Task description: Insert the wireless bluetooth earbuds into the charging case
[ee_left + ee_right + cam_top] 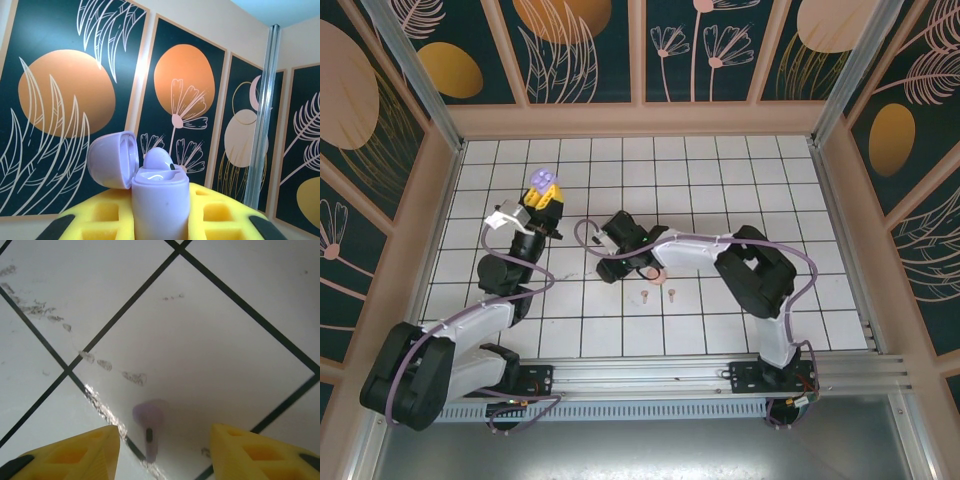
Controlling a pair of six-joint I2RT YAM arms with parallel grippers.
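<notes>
Overhead, an open lilac plastic charging case [542, 181] was clamped by the left gripper [542, 199]; at its wrist, one bud [159, 158] was seen docked. At the right wrist, a lilac stemmed earbud [148, 419] was straddled by the right gripper's [165, 427] parted fingers; closing was judged due.

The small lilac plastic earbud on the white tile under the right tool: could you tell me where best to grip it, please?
Probably the rounded head, from straight above. The small lilac plastic earbud lies flat on the white tile, its thin stem pointing towards the camera, between the open fingers of the right tool, which would close across its width.
</notes>
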